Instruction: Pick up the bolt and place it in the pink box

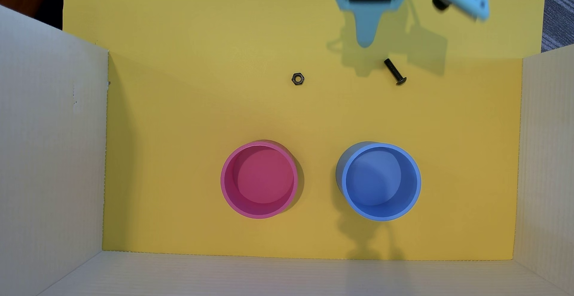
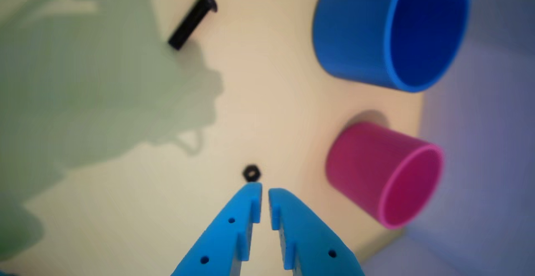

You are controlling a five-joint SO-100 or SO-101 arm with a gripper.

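Observation:
The bolt (image 1: 395,71), a small black screw, lies flat on the yellow floor at the upper right of the overhead view, its head pointing toward the cups. It also shows at the upper left of the wrist view (image 2: 192,20). The pink box (image 1: 224,180) stands upright and empty at lower centre of the overhead view, and it shows in the wrist view (image 2: 368,171). My blue gripper (image 1: 365,42) hovers, blurred, just above and left of the bolt, not touching it. In the wrist view the gripper (image 2: 264,190) has its jaws nearly together with only a thin slit, holding nothing.
A black hex nut (image 1: 298,79) lies left of the bolt, and sits just ahead of the fingertips in the wrist view (image 2: 251,172). A blue cup (image 1: 343,179) stands empty right of the pink one. White corrugated walls (image 1: 49,144) enclose the yellow floor on three sides.

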